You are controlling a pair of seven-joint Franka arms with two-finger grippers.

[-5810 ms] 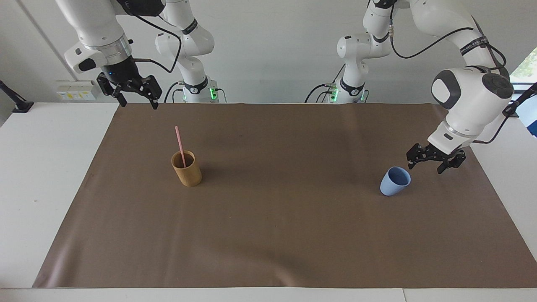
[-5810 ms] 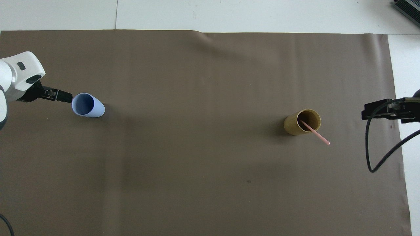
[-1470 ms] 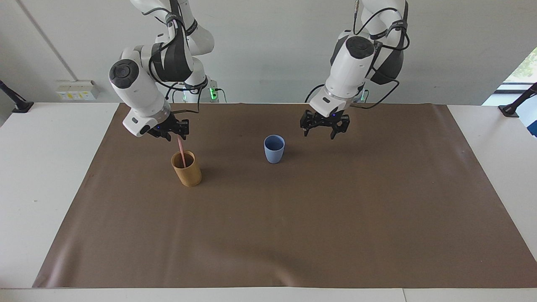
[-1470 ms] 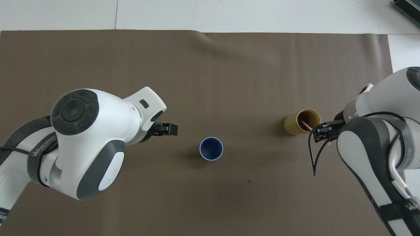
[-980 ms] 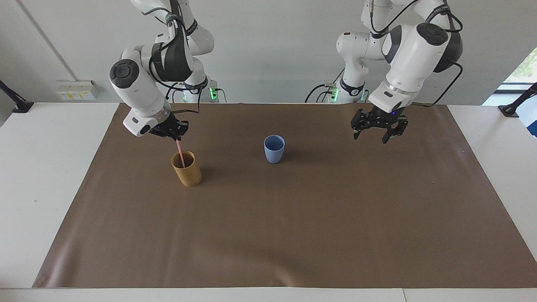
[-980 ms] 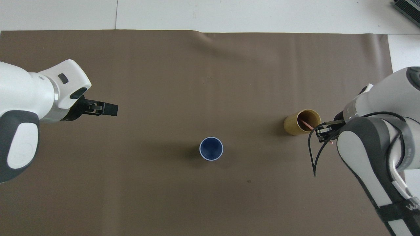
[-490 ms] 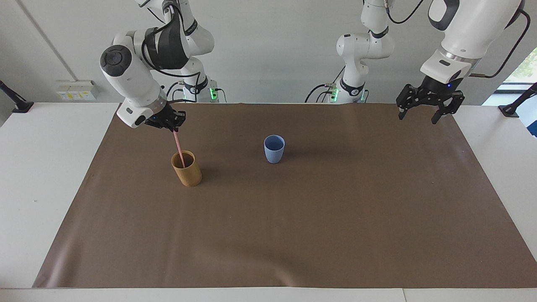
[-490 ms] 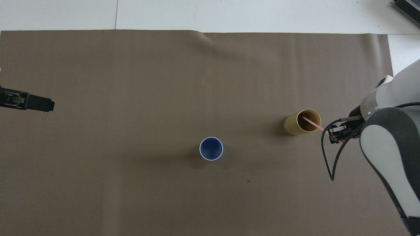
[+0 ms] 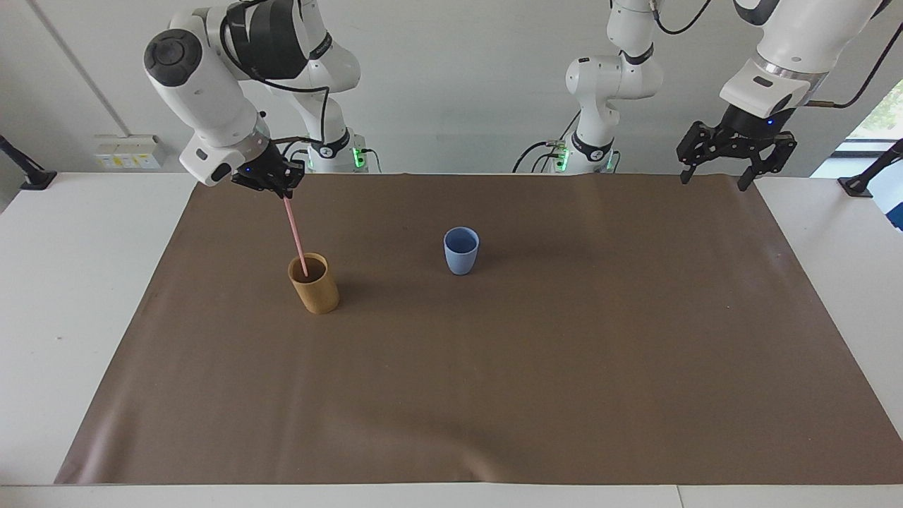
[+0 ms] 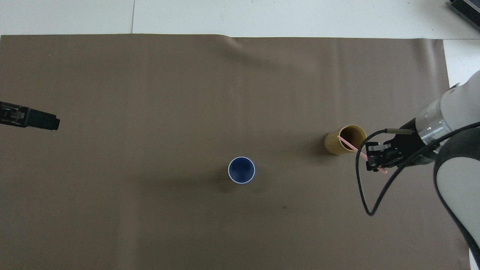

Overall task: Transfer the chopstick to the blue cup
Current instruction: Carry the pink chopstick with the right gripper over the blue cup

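The pale-pink chopstick (image 9: 295, 236) (image 10: 347, 143) hangs tilted, its upper end pinched in my right gripper (image 9: 281, 190) (image 10: 372, 162), which is shut on it above the tan cup (image 9: 315, 289) (image 10: 332, 144). Its lower tip is now just above that cup's mouth. The blue cup (image 9: 461, 252) (image 10: 241, 170) stands upright and empty near the mat's middle, apart from both grippers. My left gripper (image 9: 712, 182) (image 10: 52, 122) is raised and open, holding nothing, over the mat's corner at the left arm's end.
A brown mat (image 9: 494, 388) covers most of the white table (image 9: 85, 282). Only the two cups stand on it. A black cable (image 10: 365, 195) loops down from the right wrist beside the tan cup.
My right gripper has closed and drawn the chopstick up, so all of its length now shows above the tan cup. The left gripper has lifted a long way. The blue cup has moved to near the mat's middle; the tan cup has not moved.
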